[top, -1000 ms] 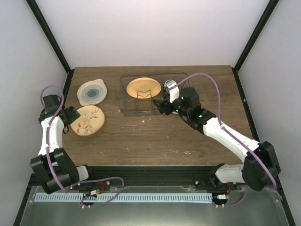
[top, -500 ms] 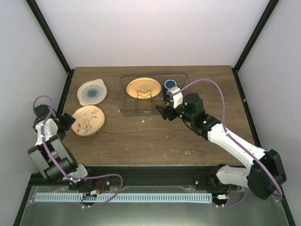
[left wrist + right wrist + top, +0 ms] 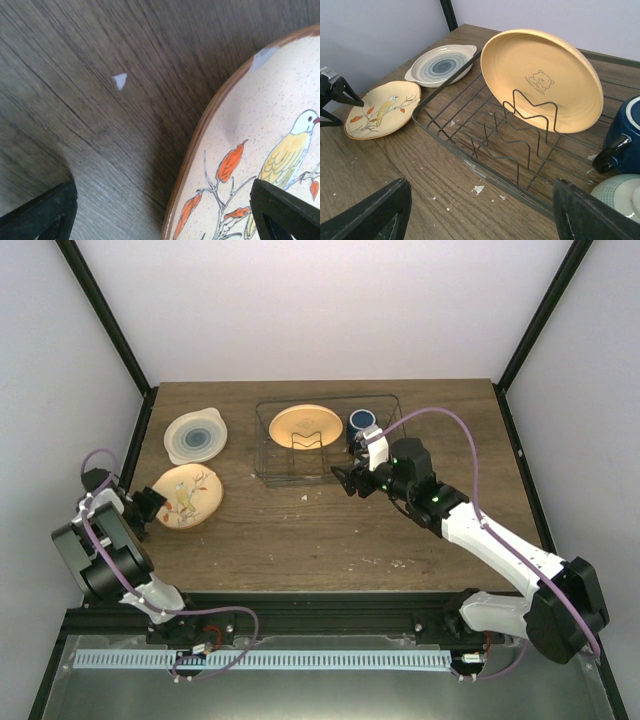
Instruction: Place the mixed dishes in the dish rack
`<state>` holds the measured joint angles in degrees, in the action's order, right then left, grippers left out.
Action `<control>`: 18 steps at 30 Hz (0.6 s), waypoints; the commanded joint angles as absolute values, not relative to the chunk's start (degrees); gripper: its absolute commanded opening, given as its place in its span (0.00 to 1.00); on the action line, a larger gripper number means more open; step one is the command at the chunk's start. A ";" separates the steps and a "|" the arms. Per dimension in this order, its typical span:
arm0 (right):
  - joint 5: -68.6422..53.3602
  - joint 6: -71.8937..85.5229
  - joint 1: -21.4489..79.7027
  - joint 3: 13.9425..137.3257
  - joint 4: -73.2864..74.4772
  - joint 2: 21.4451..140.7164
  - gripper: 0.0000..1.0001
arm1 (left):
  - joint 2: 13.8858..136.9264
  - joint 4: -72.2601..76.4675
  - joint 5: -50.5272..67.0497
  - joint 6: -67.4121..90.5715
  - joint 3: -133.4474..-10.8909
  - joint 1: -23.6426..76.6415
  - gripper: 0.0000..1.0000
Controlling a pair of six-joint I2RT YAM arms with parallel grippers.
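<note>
- Two plates lay on the desk [image 3: 300, 540] left of the dish rack [image 3: 285, 465]: ringed plate [image 3: 196, 434] far, bird plate [image 3: 186, 496] near.
- By the bird plate's left rim hung the left gripper [image 3: 150, 506], jaws released.
- Near the rack's near-right edge, the right gripper [image 3: 345, 480] held its jaws released, empty.
- Inside the rack: mug [image 3: 361, 420], yellow plate [image 3: 304, 426], seemingly the mint bowl [image 3: 619, 196].
</note>
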<state>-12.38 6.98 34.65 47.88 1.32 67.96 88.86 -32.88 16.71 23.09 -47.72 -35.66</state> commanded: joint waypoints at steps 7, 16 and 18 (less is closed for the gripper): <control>-12.28 8.85 35.16 50.89 3.82 65.28 0.78 | 96.00 -27.72 29.66 24.60 -45.80 -35.99 0.90; -11.82 9.28 35.25 49.95 4.31 63.89 0.78 | 99.64 -26.17 34.30 24.29 -45.62 -36.00 0.47; -12.09 9.04 35.26 49.69 4.22 63.95 0.78 | 100.29 -26.15 34.67 24.18 -45.63 -36.05 0.32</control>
